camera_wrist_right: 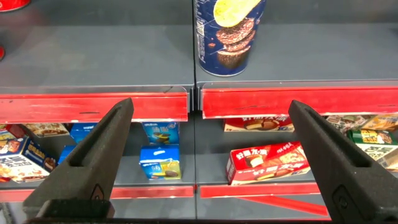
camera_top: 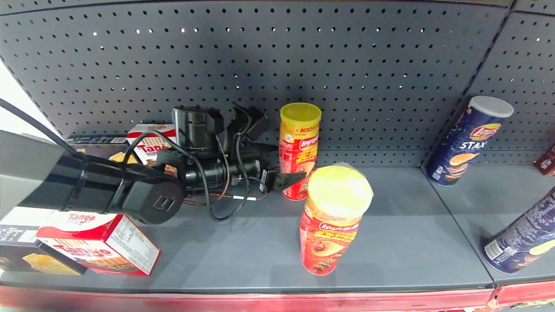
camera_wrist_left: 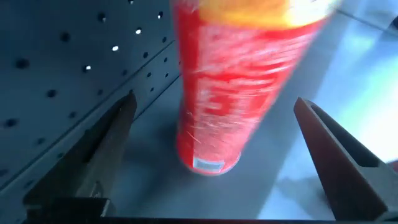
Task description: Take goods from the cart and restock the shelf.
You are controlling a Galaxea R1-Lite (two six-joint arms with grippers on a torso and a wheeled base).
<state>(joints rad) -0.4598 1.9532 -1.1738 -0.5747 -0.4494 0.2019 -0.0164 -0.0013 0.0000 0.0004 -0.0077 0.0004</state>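
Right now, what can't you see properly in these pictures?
- Back boxes, head view: partly hidden behind the left arm.
- Red can, left wrist view: blurred, and its top is cut off by the picture's edge.
- Front blue can, head view: cut off at the right edge.
- Low boxes, right wrist view: some partly hidden behind the gripper's fingers.
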